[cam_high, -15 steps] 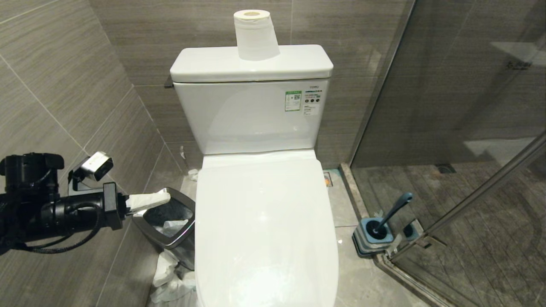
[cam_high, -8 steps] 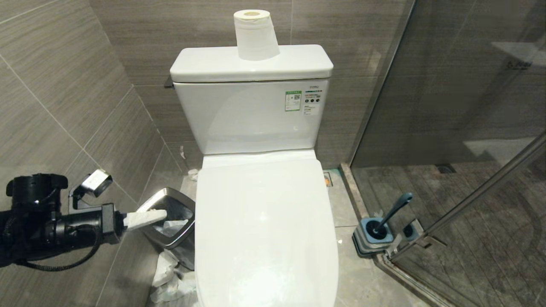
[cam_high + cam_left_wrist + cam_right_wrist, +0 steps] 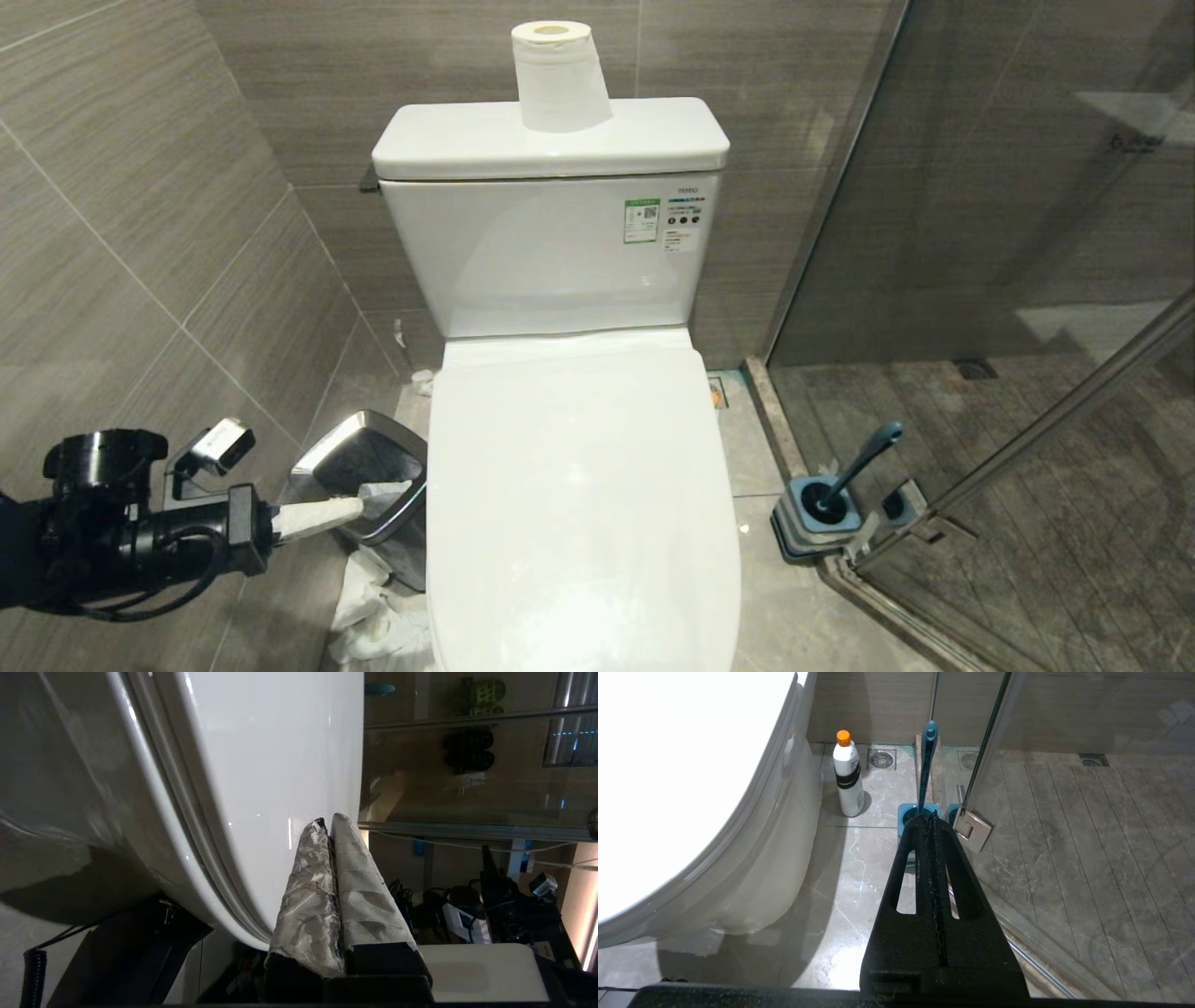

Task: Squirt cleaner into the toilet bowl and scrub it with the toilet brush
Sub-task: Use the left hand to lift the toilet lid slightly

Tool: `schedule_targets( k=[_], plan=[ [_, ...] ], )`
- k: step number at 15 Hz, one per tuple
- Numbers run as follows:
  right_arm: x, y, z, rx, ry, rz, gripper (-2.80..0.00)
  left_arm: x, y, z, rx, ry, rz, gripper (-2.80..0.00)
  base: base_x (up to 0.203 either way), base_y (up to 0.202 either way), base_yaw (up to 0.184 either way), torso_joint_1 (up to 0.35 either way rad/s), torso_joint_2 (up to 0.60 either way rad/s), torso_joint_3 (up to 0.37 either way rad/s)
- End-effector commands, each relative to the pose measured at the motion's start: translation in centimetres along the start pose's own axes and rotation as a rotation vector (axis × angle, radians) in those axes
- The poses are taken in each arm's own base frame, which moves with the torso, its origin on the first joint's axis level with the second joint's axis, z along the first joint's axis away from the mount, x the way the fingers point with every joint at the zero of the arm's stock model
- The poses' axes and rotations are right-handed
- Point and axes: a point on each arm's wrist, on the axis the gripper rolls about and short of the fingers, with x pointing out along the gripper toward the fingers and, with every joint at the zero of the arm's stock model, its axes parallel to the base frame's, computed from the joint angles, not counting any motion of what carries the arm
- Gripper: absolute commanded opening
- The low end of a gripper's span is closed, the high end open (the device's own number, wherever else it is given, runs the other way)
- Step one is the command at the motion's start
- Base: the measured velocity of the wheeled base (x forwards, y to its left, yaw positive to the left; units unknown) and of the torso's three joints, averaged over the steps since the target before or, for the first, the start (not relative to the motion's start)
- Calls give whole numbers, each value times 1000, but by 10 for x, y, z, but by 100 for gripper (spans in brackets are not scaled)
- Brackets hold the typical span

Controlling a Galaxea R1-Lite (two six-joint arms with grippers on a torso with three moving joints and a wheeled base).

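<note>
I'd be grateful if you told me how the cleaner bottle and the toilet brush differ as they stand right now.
The cleaner bottle is white with an orange cap; the toilet brush is dark teal-blue. The bottle is short and stout, the brush long and slim. The bottle stands straight on the bare floor close to the toilet, while the brush leans in its blue holder by the glass door. Both are untouched.

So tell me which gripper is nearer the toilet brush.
Right. The right gripper points toward the toilet brush from a way off; the left gripper is across the toilet, by the bin.
</note>
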Motion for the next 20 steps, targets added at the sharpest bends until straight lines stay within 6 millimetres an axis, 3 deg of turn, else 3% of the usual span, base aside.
schedule_targets(
  k=[1, 3, 4, 10, 20],
  plan=[
    [0, 0, 0, 0, 1, 1, -280, 2, 13, -3, -29, 6, 2, -280, 0, 0, 0, 0, 0, 0],
    [0, 0, 0, 0, 1, 1, -280, 3, 15, -6, -2, 9, 6, -280, 0, 0, 0, 0, 0, 0],
    [0, 0, 0, 0, 1, 1, -280, 3, 16, -7, 1, 10, 12, 0, 0, 0, 0, 0, 0, 0],
    [0, 0, 0, 0, 1, 1, -280, 4, 21, -18, -9, 24, 4, 0, 0, 0, 0, 0, 0, 0],
    [0, 0, 0, 0, 2, 1, -280, 14, 55, -34, 7, 28, -55, 0, 0, 0, 0, 0, 0, 0]
  ],
)
